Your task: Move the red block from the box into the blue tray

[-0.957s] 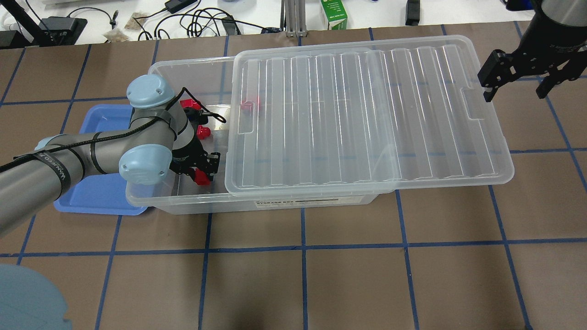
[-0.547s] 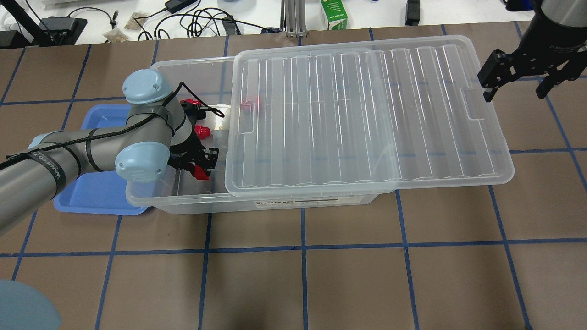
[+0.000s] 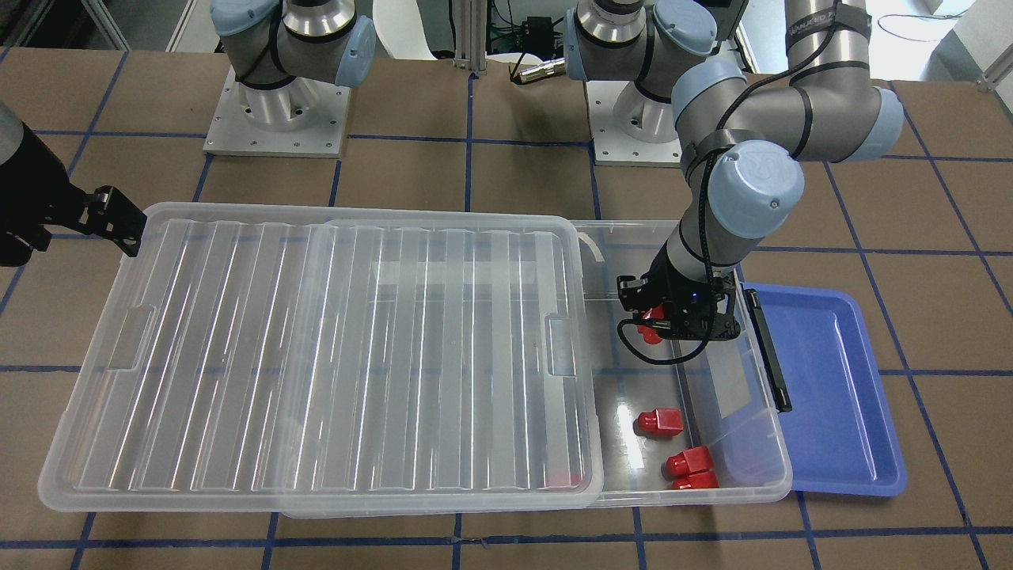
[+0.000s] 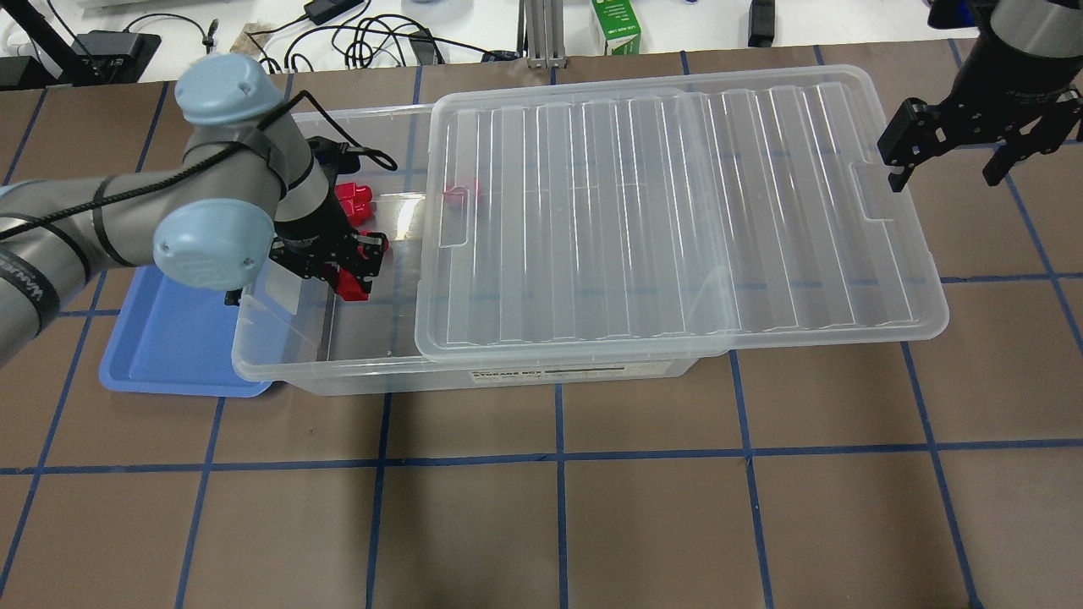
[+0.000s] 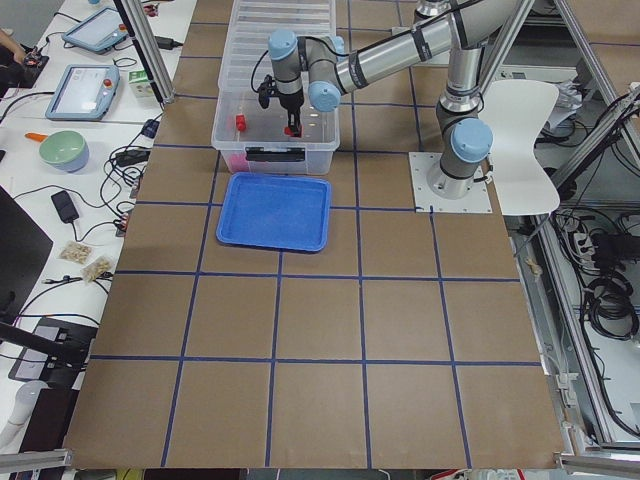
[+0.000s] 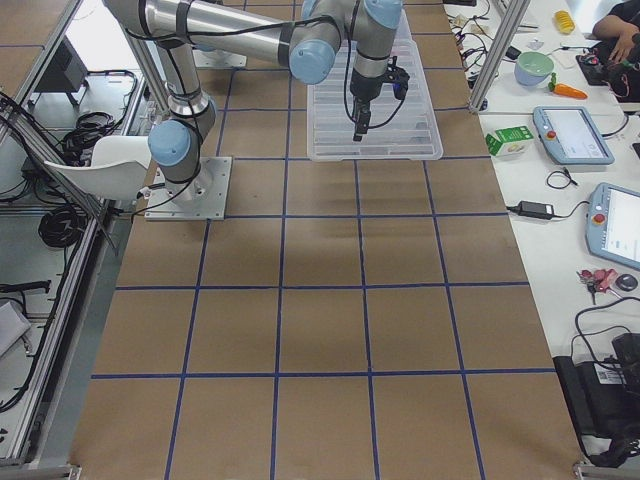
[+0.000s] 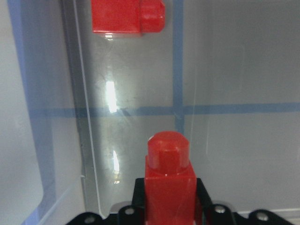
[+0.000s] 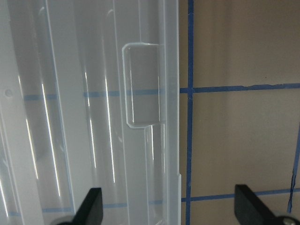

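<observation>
My left gripper (image 4: pixel 351 272) is shut on a red block (image 4: pixel 355 286) and holds it above the uncovered end of the clear box (image 4: pixel 338 369). The left wrist view shows the block (image 7: pixel 169 187) upright between the fingers, stub forward, with another red block (image 7: pixel 126 16) on the box floor beyond. Three loose red blocks (image 3: pixel 661 422) lie in the open end, and one more lies under the lid (image 4: pixel 461 193). The blue tray (image 4: pixel 169 355) sits against the box's latch end, with nothing in it. My right gripper (image 4: pixel 941 173) is open and empty above the lid's far end.
The ribbed clear lid (image 4: pixel 677 211) is slid aside, covers most of the box and overhangs its other end. A black latch bar (image 3: pixel 766 348) lies between box and tray. A green carton (image 4: pixel 616 25) and cables lie beyond the table's far edge.
My left gripper has risen and moved back toward the far-left part of the box opening with the red block in it. The right arm has barely moved.
</observation>
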Robot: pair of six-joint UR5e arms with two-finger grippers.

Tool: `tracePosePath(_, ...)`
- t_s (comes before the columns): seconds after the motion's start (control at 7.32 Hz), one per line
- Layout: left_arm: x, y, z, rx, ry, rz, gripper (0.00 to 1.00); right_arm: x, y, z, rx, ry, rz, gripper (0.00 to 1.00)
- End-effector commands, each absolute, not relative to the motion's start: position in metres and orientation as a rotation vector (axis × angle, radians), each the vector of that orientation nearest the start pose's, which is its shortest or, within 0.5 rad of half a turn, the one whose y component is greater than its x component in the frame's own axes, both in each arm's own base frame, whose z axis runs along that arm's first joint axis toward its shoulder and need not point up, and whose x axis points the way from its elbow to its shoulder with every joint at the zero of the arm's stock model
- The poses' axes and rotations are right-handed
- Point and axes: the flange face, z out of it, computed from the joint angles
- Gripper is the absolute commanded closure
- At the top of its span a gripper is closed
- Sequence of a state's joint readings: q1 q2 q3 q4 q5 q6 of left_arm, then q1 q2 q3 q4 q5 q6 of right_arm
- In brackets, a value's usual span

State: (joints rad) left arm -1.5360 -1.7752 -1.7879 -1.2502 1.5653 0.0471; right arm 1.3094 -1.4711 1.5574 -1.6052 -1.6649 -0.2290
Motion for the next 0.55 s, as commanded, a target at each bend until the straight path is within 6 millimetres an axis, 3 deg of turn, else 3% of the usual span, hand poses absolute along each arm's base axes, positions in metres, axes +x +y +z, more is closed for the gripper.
tracePosePath(0.0, -0.108, -0.544, 0.383, 0.041, 3.114, 0.212, 0.95, -0.057, -0.551, 0.435, 0.146, 3.21, 0.108, 0.0)
tracePosePath(0.14, -0.088, -0.547, 0.401, 0.045, 3.048, 0.219, 0.95, -0.082, -0.553, 0.422, 0.172, 3.197, 0.147, 0.0)
tracePosePath(0.41, -0.022, -0.551, 0.413, 0.093, 3.07, 0.205, 0.95, -0.103, -0.557, 0.405, 0.153, 3.195, 0.207, 0.0)
